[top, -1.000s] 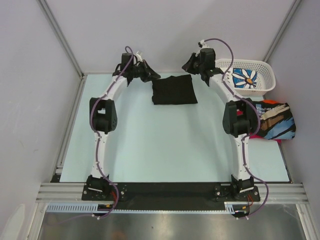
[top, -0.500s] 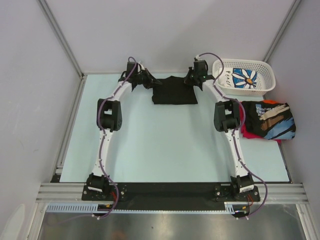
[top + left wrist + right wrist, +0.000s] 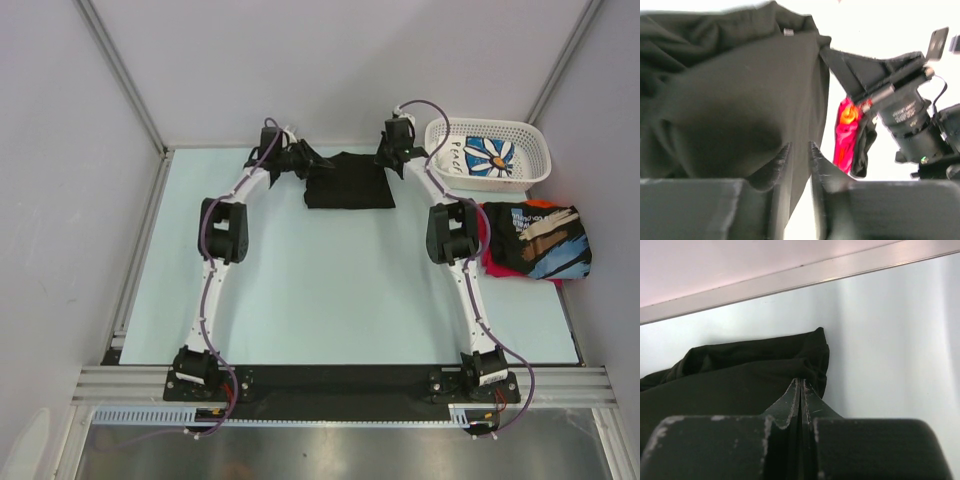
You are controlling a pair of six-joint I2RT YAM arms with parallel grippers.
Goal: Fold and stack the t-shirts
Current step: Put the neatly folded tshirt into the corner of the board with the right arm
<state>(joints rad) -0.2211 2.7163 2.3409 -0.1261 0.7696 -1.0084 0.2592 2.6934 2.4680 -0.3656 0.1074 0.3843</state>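
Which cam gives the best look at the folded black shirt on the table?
Top external: the black shirt shows nearly whole, folded into a rectangle. Left wrist gets a blurred close-up of part of it; right wrist shows only one rumpled edge.

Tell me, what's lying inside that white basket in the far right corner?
A white t-shirt with a big blue daisy print lies crumpled in the basket. Whether anything lies beneath it cannot be seen, as the cloth covers the bottom.
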